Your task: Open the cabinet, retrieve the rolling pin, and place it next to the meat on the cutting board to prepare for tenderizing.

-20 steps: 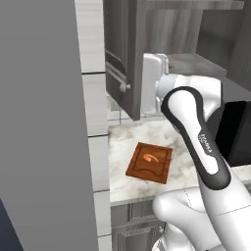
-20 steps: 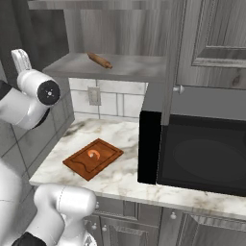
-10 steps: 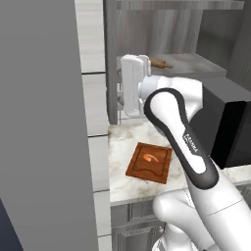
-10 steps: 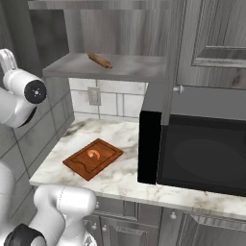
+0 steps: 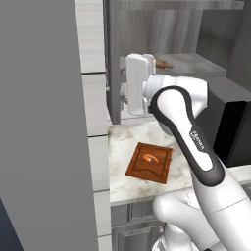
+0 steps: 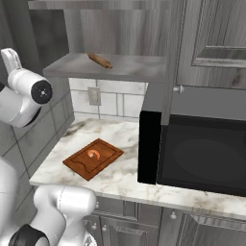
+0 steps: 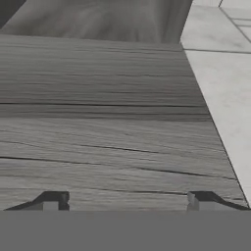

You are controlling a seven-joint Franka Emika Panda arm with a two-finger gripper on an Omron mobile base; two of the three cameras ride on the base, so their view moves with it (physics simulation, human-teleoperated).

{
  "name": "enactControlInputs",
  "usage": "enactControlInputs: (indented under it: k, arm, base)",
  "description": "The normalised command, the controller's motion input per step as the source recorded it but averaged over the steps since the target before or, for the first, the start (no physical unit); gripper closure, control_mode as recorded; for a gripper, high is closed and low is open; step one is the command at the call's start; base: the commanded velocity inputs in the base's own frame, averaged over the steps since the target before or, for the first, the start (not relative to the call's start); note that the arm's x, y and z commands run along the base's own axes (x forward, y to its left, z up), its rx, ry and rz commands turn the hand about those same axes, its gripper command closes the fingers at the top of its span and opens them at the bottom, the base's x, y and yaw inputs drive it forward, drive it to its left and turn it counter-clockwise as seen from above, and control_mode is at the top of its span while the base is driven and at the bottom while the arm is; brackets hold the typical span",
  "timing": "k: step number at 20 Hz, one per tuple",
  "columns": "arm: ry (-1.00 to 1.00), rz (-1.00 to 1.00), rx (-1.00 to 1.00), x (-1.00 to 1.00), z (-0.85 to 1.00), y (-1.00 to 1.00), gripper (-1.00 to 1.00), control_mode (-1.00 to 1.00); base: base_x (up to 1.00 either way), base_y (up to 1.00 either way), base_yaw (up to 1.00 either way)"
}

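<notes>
Right base view shows the pin (image 6: 100, 60) lying on the grey shelf (image 6: 110, 67) near the top middle of the picture, with nothing holding it. The cabinet (image 5: 115, 59) is open, so the shelf is easy to see. In the left base view its door stands edge-on in the upper middle, and one end of the pin pokes out past the white arm there. Lower down in the right base view, the board (image 6: 92, 158) lies flat on the pale counter (image 6: 120, 173), left of the middle. The meat (image 6: 93, 154) sits on top of it, near its center. A big black microwave (image 6: 202, 153) fills the right side. The hand view looks right at grey wood, very close, with the claw (image 7: 128, 201) at the bottom. Its two tips are spread wide apart and hold nothing. So I think the opening part is done. The pin has yet to be grabbed, carried down and laid on the board beside the meat. That is most of the job.
</notes>
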Motion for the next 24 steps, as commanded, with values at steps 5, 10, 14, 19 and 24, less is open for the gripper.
enactControlInputs:
  k: [5, 10, 14, 19, 24]
  arm:
    - [-0.06, -0.05, -0.05, 0.0, 0.0, -0.49, -1.0, -1.0]
    - [-0.1, -0.05, -0.09, 0.0, 0.07, -0.58, -1.0, -1.0]
    - [-0.16, -0.02, -0.14, 0.0, 0.22, -0.57, -1.0, -1.0]
    - [-0.17, 0.0, -0.21, 0.0, 0.34, -0.45, -1.0, -1.0]
    - [-0.18, 0.01, -0.27, -0.03, 0.23, -0.4, -1.0, -1.0]
  base:
    - [0.0, 0.0, 0.0]
    - [0.0, 0.0, 0.0]
    - [0.0, 0.0, 0.0]
    - [0.0, 0.0, 0.0]
    - [0.0, 0.0, 0.0]
